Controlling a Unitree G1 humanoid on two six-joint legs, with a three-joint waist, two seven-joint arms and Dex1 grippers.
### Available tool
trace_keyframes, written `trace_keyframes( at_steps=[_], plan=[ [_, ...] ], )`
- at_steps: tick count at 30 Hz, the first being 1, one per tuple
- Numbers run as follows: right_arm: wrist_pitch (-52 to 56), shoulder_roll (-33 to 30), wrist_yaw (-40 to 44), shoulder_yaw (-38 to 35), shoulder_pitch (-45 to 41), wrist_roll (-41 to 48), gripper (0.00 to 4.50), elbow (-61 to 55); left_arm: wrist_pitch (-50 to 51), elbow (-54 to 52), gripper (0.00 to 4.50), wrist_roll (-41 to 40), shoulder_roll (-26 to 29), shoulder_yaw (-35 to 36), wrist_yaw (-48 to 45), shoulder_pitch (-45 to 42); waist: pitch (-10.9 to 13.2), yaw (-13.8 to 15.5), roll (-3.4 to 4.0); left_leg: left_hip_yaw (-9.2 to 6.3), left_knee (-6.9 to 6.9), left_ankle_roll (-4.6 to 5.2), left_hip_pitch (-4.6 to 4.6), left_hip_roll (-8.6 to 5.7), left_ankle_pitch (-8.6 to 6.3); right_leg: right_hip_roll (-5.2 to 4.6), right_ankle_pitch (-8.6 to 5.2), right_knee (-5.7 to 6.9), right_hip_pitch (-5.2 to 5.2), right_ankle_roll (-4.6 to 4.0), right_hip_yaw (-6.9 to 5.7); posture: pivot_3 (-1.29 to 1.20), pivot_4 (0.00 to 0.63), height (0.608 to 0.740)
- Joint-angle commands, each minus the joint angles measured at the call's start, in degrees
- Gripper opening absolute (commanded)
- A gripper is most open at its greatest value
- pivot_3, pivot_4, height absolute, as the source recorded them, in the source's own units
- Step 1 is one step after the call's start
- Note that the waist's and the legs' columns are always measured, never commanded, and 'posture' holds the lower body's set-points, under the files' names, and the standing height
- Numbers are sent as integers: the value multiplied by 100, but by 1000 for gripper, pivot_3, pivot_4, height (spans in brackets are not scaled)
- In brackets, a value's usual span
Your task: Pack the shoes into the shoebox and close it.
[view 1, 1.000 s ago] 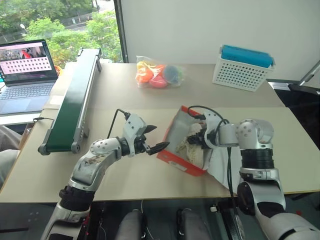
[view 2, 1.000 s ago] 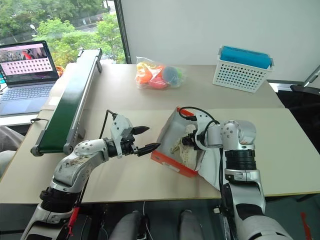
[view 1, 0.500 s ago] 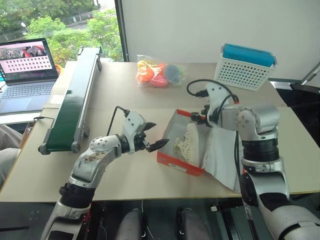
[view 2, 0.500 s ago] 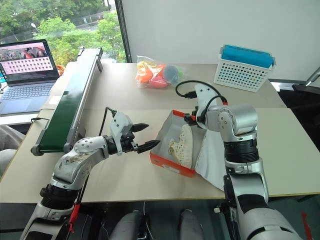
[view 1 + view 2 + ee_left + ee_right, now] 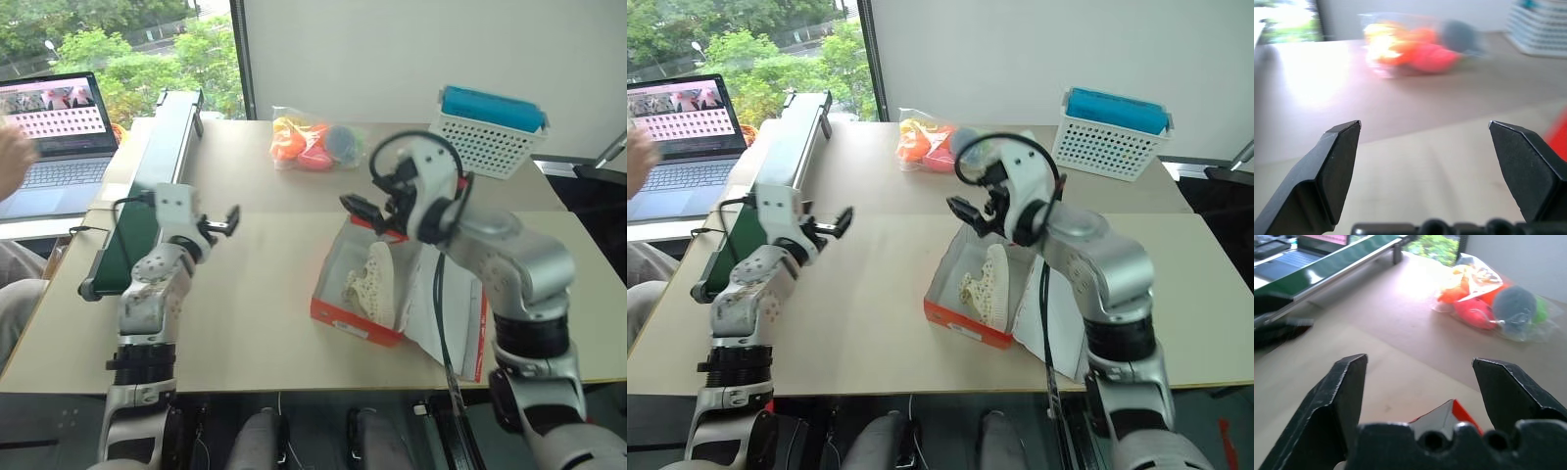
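The orange-red shoebox lies open at the middle of the table, its white-lined lid folded out flat on its right. Cream-white perforated footwear lies inside; I cannot tell whether it is one shoe or two. My right gripper hovers above the box's far corner, pointing left, open and empty. Far to the left, near the conveyor, my left gripper is level, open and empty; its black fingers frame bare tabletop.
A long green conveyor runs along the left side, with a laptop beyond it and a person's hand over it. At the back are a clear bag of orange and pink toys and a white basket.
My left arm swung left, away from the box toward the conveyor. My right gripper rose out of the box and opened wider. The tilted box settled flat. A hand appeared by the laptop.
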Motion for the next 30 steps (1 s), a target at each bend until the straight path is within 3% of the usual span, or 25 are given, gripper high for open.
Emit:
trace_keyframes(
  at_steps=[1,7,14,30],
  plan=[
    [-771,-350,674,230,478,-130,4294,-550,48,-4,4500,103,81,201,267,20,0,10,0,1,1,1,1,0,-1,0,1,0,0,1,1,0,150,699],
    [-1450,-352,1114,1000,1162,-491,4294,-750,-65,446,4500,172,350,378,269,8,-1,-28,-3,0,-6,-1,20,6,0,7,4,9,2,-5,1,0,150,699],
    [-1514,125,832,892,1158,-501,4294,-618,-43,863,4500,443,666,378,453,-31,-2,-23,-6,0,-5,-19,18,6,10,7,5,6,4,-6,0,0,150,699],
    [-1034,584,489,835,1150,-371,4294,-625,32,1195,4500,591,725,339,488,-158,-3,26,-8,1,-4,-38,18,6,21,4,6,7,4,-7,-1,0,150,699]
  ],
)
